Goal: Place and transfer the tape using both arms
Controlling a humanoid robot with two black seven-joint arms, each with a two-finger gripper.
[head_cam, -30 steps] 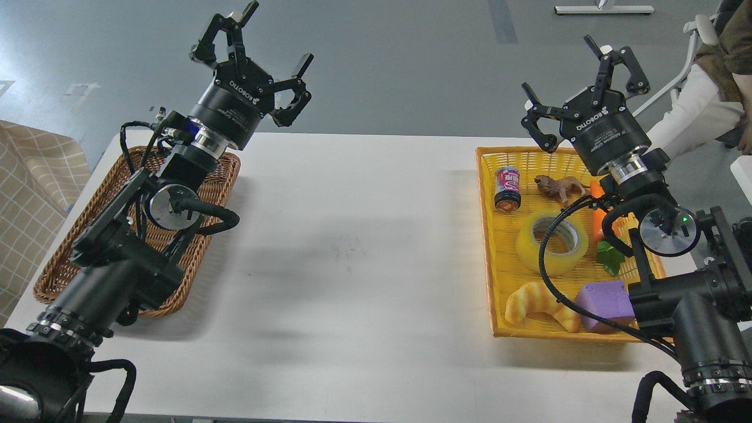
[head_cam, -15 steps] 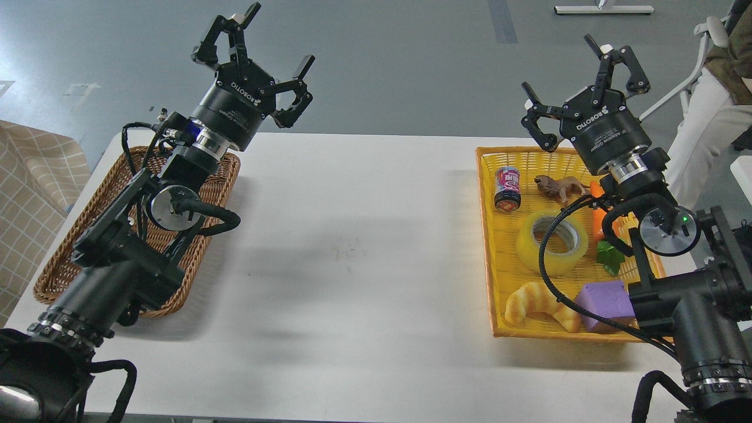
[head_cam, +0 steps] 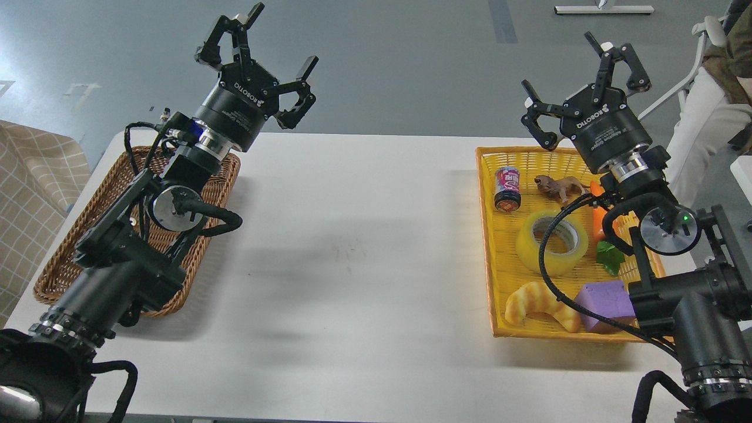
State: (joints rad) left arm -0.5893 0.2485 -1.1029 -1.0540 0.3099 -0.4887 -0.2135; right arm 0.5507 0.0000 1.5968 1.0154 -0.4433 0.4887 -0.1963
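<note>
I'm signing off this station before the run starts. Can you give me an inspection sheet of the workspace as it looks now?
Surface: white table, bare in the middle.
Job's things: tape lying flat in the yellow basket, untouched.
Clutter: can, toy lion, carrot, croissant toy, purple block share that basket; wicker basket at left.
Grippers: left gripper and right gripper open, raised, holding nothing.
Cables: black cable loops over the tape.
Surroundings: grey floor; seated person at right.
</note>
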